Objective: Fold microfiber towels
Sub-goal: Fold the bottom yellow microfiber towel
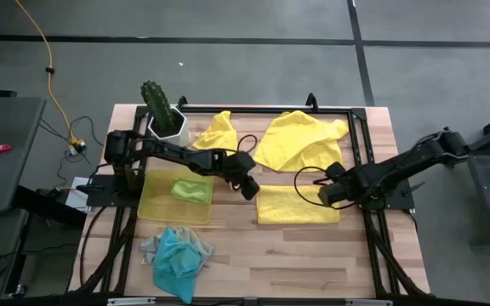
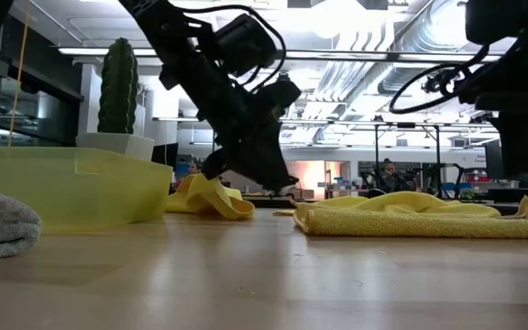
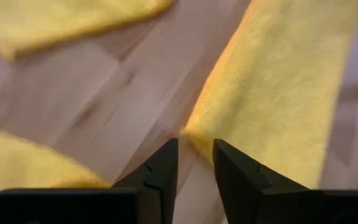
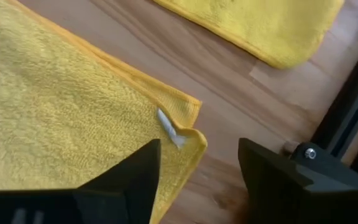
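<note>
A folded yellow towel point(image 1: 298, 205) lies flat on the table's middle; it also shows in the low view point(image 2: 411, 218). My left gripper point(image 1: 250, 189) hovers at its far left corner point(image 3: 194, 134), fingers point(image 3: 163, 168) slightly apart, with the corner just ahead of the tips. My right gripper point(image 1: 333, 194) is half open over the towel's right corner, which bears a white label point(image 4: 169, 127). One finger point(image 4: 135, 171) stands over the cloth and the other over bare wood. Two more yellow towels point(image 1: 300, 140) point(image 1: 217, 132) lie crumpled at the far side.
A translucent yellow tray point(image 1: 156, 208) at the left holds a lime green towel point(image 1: 192, 189). A turquoise towel point(image 1: 177, 259) lies on a grey one point(image 1: 150, 248) near the front left. A potted cactus point(image 1: 162, 109) stands at the far left. A black frame point(image 1: 360, 161) runs along the table's edges.
</note>
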Tool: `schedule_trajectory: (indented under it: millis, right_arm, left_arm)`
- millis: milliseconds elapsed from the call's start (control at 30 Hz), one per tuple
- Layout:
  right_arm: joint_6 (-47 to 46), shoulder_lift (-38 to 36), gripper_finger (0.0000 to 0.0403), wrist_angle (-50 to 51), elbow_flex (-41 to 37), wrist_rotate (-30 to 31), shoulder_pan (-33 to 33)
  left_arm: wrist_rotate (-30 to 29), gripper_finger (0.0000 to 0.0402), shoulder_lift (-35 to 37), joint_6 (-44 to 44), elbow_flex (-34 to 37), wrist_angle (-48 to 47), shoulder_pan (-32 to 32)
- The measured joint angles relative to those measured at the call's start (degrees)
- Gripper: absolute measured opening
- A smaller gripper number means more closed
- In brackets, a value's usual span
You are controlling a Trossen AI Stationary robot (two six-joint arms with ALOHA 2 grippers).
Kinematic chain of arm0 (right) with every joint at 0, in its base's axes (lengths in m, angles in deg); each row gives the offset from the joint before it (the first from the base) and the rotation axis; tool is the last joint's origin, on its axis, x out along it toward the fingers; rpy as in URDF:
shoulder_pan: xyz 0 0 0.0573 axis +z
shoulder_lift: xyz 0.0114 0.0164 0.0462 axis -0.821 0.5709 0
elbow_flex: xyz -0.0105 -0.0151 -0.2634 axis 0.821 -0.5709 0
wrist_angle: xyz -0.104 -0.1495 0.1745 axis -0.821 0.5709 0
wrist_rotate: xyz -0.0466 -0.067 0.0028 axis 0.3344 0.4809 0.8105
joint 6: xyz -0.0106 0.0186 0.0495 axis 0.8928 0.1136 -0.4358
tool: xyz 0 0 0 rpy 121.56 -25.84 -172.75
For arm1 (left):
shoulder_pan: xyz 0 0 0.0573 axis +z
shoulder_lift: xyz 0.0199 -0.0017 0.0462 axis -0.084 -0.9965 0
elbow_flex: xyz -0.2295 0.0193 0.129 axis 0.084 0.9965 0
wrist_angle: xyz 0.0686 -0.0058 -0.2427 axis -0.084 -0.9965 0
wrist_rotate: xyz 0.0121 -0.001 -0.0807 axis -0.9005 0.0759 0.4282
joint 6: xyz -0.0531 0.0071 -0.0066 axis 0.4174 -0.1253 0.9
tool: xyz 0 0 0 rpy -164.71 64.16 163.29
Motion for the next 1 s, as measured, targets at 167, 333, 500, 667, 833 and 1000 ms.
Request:
schedule_trajectory:
  millis: [167, 333, 500, 667, 833, 1000]
  right_arm:
    - [7.2, -4.3, 0.0218, 1.5, 0.0, -2.4, 1.0]
    - [8.8, -8.9, 0.0206, 1.8, 0.0, -2.3, 1.2]
    - [8.9, -12.0, 0.0202, -1.4, 0.0, -1.6, 0.4]
    - [8.9, -12.4, 0.0202, -4.6, 0.0, -1.1, -0.4]
    - [11.4, -12.3, 0.0202, -7.3, 0.0, -0.9, -0.5]
    - [11.7, -12.3, 0.0202, -8.1, 0.0, -0.2, -0.5]
  left_arm:
    - [4.6, 0.0110, 4.1, -5.2, 0.0, 1.3, 0.9]
    - [4.8, 0.0110, 5.0, -9.1, -0.1, 3.4, -2.0]
    - [4.3, 0.0111, 2.8, -7.2, 0.0, 6.3, -5.1]
    - [0.3, 0.0111, 0.5, -5.5, -0.1, 8.5, -8.5]
    - [-3.3, 0.0111, -1.1, -13.7, 0.0, 10.1, -12.0]
    - [-4.8, 0.0111, -3.9, -17.8, -0.1, 14.6, -13.9]
